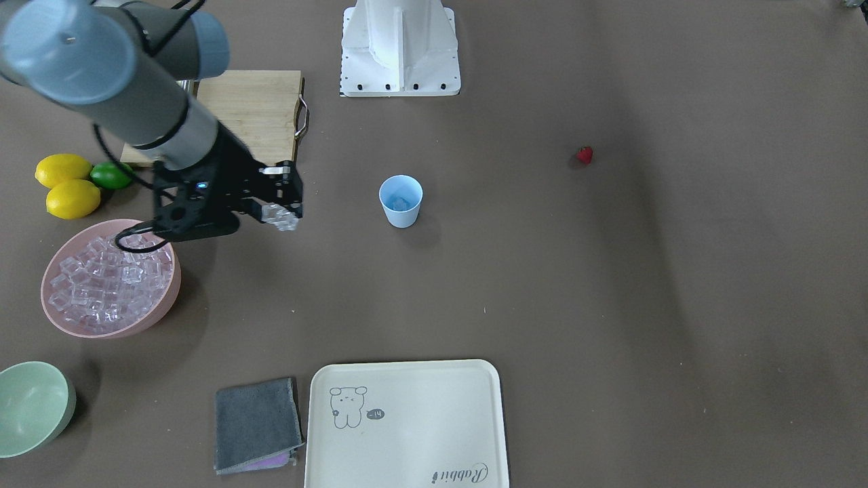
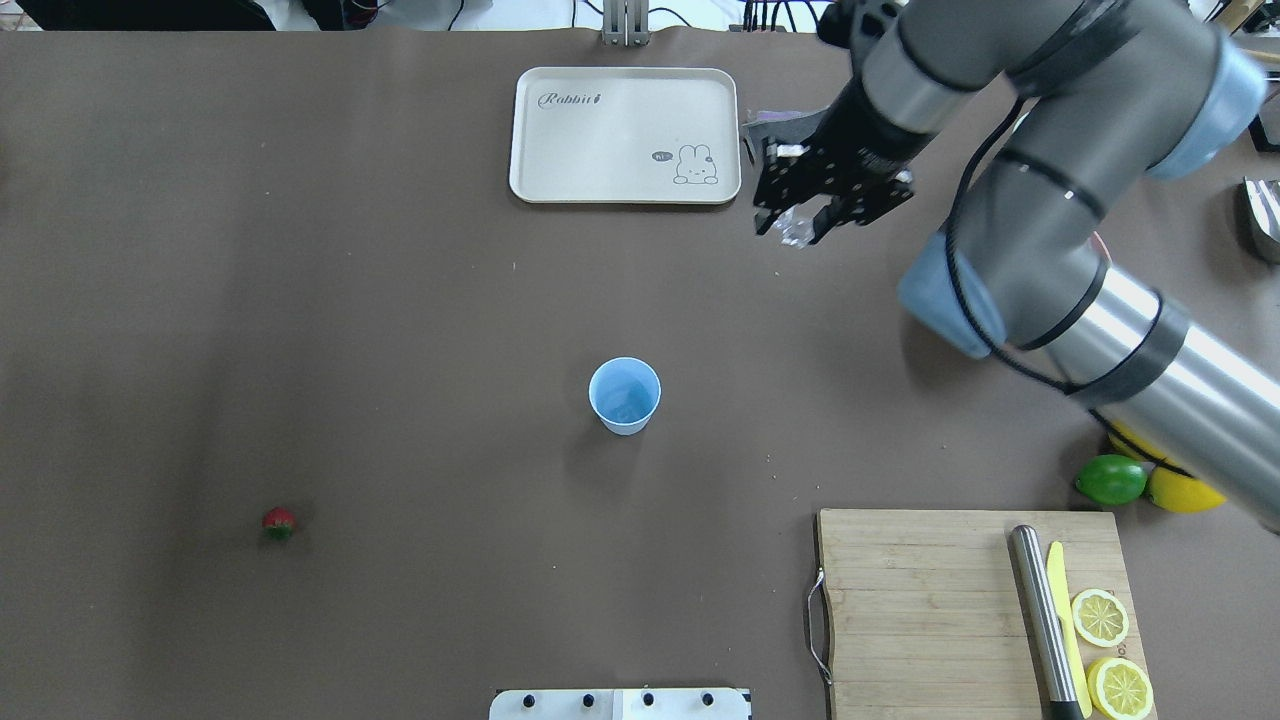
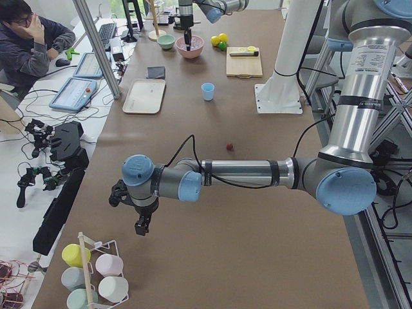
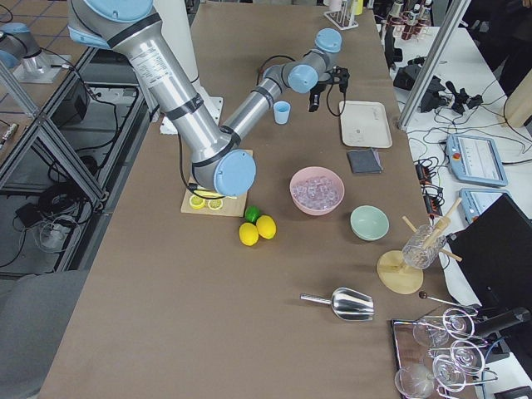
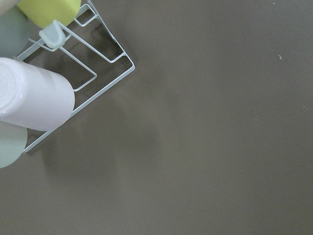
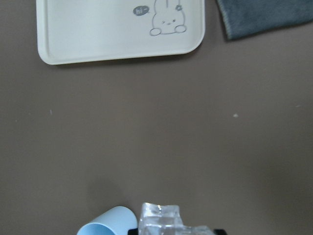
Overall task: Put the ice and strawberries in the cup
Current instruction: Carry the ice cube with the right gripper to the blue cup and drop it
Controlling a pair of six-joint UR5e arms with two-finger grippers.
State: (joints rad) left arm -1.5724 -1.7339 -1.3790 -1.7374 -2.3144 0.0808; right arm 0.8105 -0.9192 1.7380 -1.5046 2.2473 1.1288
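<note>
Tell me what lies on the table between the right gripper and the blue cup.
Nothing. In the overhead view, only bare brown table separates the right gripper, shut on ice, from the cup.

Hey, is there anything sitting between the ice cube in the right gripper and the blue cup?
Nothing visible. The right gripper holds the ice cube off to one side of the cup, and only bare brown tabletop lies between them. The tray, cloth and cutting board all sit off that line.
</note>
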